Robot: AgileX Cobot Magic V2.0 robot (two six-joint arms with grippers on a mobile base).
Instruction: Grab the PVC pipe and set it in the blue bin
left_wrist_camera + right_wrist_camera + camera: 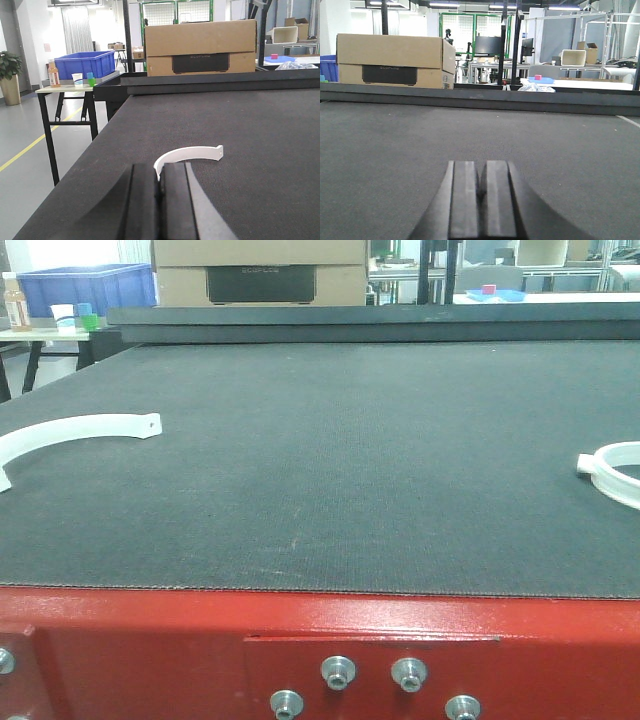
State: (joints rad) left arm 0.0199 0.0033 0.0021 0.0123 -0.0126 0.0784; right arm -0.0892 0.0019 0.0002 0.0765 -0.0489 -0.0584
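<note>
A big table is covered with a dark mat (350, 460). Its front edge (150, 640) is red and has shiny bolts (338, 672) in it.

A curved white pipe piece (80, 432) lies flat on the left side of the mat. It looks like half of a ring. In the left wrist view the same piece (192, 152) lies just past the tips of the left gripper (160, 175). I cannot tell if they touch. The two black fingers of the left gripper are pressed together, and nothing is between them.

The right gripper (481, 172) is low over the bare mat. Its fingers are pressed together too, and it holds nothing.

A white ring (615, 472) lies at the right edge of the mat, well apart from the curved piece. Part of it is cut off by the picture edge.

The blue bin (85, 64) sits on a small table (70, 90) past the far left corner of the big table. A bottle (53, 74), a white cup (77, 80) and a small green cup (91, 81) stand beside it. A big cardboard box (200, 47) is behind the far end of the mat. A green plant (10, 75) stands on the floor at the far left.
</note>
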